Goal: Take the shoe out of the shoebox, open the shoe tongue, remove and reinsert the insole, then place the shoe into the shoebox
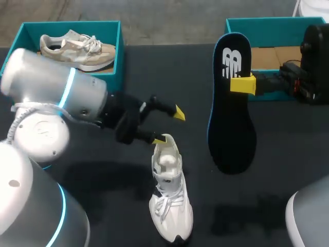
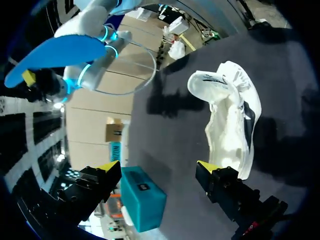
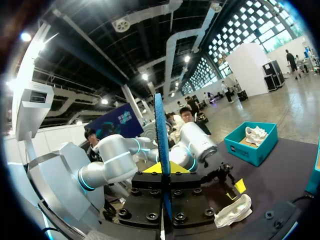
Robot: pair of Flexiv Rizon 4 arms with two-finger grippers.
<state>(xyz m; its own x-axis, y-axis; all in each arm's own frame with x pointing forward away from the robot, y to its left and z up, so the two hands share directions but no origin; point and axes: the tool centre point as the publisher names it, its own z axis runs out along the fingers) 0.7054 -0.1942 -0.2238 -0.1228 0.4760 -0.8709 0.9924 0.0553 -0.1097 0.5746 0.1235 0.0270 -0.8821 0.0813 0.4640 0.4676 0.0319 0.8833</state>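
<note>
Currently: the remove-and-reinsert step, as I judge it; the insole is out of the shoe and not yet back in.
Insole [image 1: 231, 110]: dark with a blue edge, right of centre in the head view, held up lengthwise, broad toe end lowest.
Right gripper [image 1: 241, 84]: upper right, just in front of the right shoebox [image 1: 267, 22]; jaws clamped on the insole near its heel end.
Shoe [image 1: 170, 206]: white, upright on the table [image 1: 103, 175] at lower centre, toe toward the lower edge.
Left gripper [image 1: 169, 126]: centre frame, jaws apart, one yellow tip at the shoe's heel collar; contact unclear.
Next move: probably draw the left gripper back from the shoe while the right gripper holds the insole in place.
</note>
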